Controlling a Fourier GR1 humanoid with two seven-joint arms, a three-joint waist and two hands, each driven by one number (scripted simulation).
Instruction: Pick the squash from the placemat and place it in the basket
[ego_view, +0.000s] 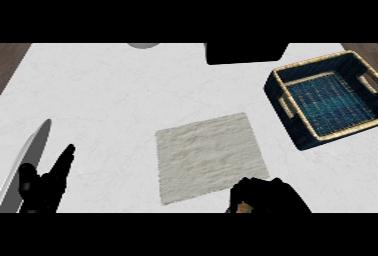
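Observation:
The beige placemat (209, 156) lies in the middle of the white counter with nothing on it. My right hand (269, 196) is at the mat's near right corner, by the lower edge, with its fingers curled. A small tan-orange patch of the squash (242, 206) shows inside the curled fingers; the rest is hidden. The dark blue basket (284, 99), with a tan rim and two handles, stands at the right, far beyond the right hand, and holds nothing. My left hand (50, 181) rests open at the lower left, fingers up.
A black block (244, 52) sits at the counter's far edge, left of the basket. A grey round object (142, 45) peeks in at the top. The counter's left edge borders wooden floor (11, 60).

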